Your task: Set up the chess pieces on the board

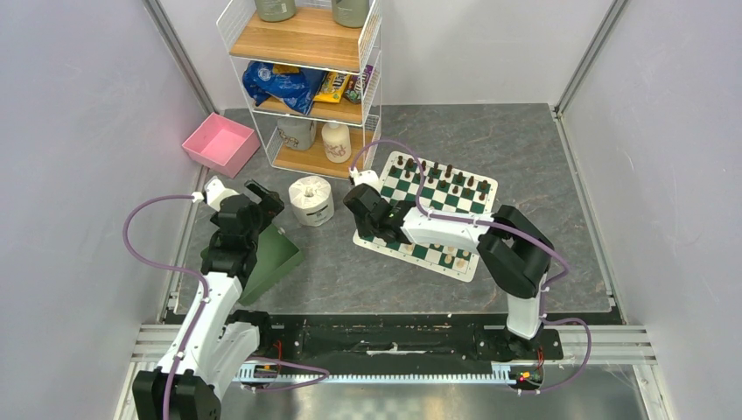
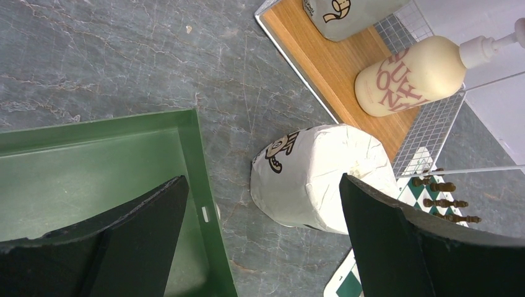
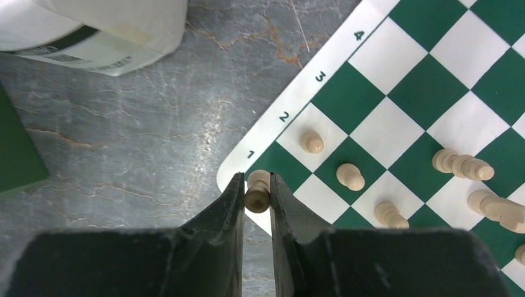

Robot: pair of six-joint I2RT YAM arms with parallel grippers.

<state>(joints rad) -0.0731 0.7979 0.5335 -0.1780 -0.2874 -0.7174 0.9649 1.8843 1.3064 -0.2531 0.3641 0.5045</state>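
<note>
The green and white checkered board lies right of centre, with dark pieces along its far rows and cream pieces near its front edge. My right gripper is shut on a cream piece and holds it over the board's near left corner square by the "1" mark. Other cream pieces stand on nearby squares. My left gripper is open and empty, above the green bin's rim.
A wrapped toilet roll stands between the arms, close to the board's left corner. A green bin sits under the left arm. A pink tray lies at the back left. A wire shelf unit with bottles and snacks stands behind.
</note>
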